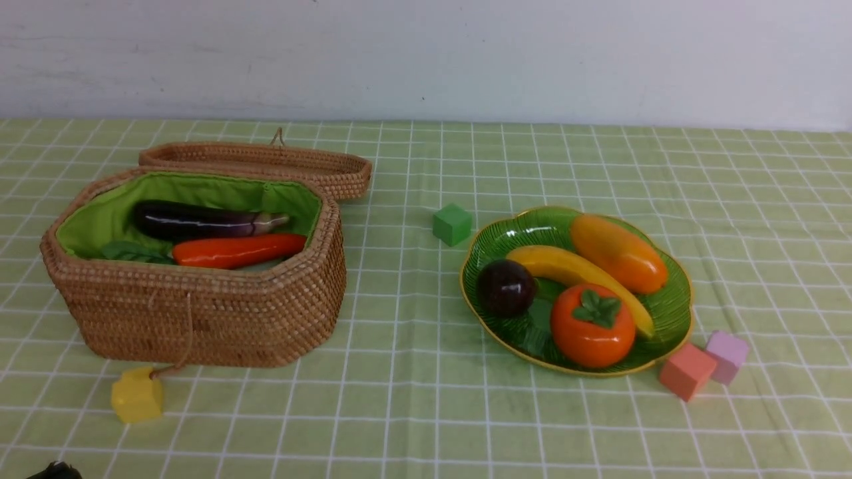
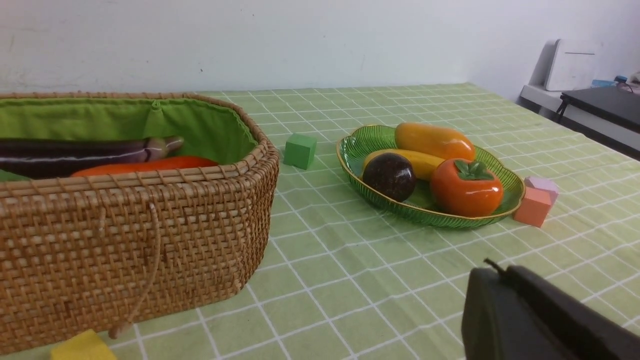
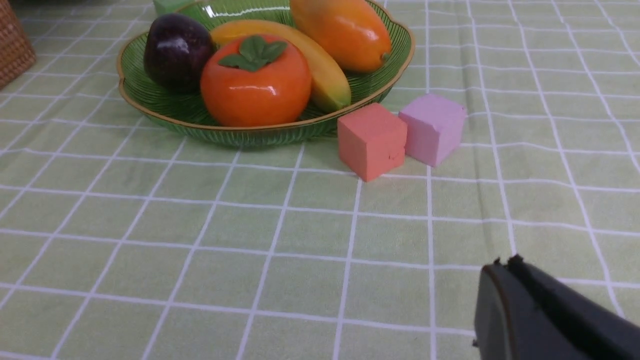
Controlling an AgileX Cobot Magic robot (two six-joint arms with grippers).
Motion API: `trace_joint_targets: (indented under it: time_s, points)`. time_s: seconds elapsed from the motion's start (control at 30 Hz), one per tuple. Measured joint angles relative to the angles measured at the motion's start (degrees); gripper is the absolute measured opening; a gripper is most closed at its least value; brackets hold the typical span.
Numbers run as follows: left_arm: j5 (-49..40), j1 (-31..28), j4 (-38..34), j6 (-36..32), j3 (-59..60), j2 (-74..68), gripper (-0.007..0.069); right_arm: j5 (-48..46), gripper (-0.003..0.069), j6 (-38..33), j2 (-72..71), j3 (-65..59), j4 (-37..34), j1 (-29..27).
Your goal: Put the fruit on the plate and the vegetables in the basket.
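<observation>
Left gripper (image 2: 492,267): jaws pressed together, holding nothing, well above bare cloth near the basket's front. Right gripper (image 3: 502,265): likewise clenched and empty, over bare cloth near the two cubes beside the plate.

Count, fruit: 4, all on the green plate (image 1: 672,313) — persimmon (image 1: 592,326), dark purple ball (image 1: 506,287), banana (image 1: 572,269), mango (image 1: 619,263).
Count, vegetables visible: 2 whole in the wicker basket (image 1: 200,319) — eggplant (image 1: 200,221), red-orange pepper (image 1: 236,251); also green leaves (image 1: 133,253), owner hidden below the rim.
Count, cubes: 4 — green cube (image 1: 452,224) between basket and plate, yellow cube (image 1: 137,395) at the basket's front, touching its cord, salmon cube (image 1: 687,370) and lilac cube (image 1: 727,356) side by side at the plate's near-right rim.

Basket lid (image 1: 266,163) lies open behind. Checked tablecloth (image 1: 413,412) is free across the front and between basket and plate.

Basket floor hidden by its wall. Only the gripper tips show in the wrist views.
</observation>
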State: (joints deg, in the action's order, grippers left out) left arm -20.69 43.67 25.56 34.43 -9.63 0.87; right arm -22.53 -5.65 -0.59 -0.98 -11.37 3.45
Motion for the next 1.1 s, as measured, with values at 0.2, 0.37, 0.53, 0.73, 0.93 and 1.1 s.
trace_joint_targets:
  time_s: [0.2, 0.37, 0.53, 0.73, 0.93, 1.1]
  points:
    - [0.0, 0.0, 0.0, 0.0, 0.0, 0.0, -0.0003, 0.0, -0.0017, 0.05, 0.0, 0.0, 0.0, 0.0]
    - [0.0, 0.0, 0.0, 0.0, 0.0, 0.0, -0.0002, 0.0, -0.0011, 0.05, 0.0, 0.0, 0.0, 0.0]
    - [0.0, 0.0, 0.0, 0.0, 0.0, 0.0, 0.0, 0.0, -0.0008, 0.05, 0.0, 0.0, 0.0, 0.0]
    - [0.65, -2.8, -0.48, -2.34, 0.17, 0.0, -0.0001, 0.0, -0.0002, 0.05, 0.0, 0.0, 0.0, 0.0]
    - [3.68, -20.99, -13.54, -16.25, 0.91, 0.0, -0.0013, 0.0, 0.0002, 0.05, 0.0, 0.0, 0.0, 0.0]
    - [6.33, -35.53, -31.3, -30.32, 5.6, 0.0, -0.0013, 0.0, 0.0003, 0.05, 0.0, 0.0, 0.0, 0.0]
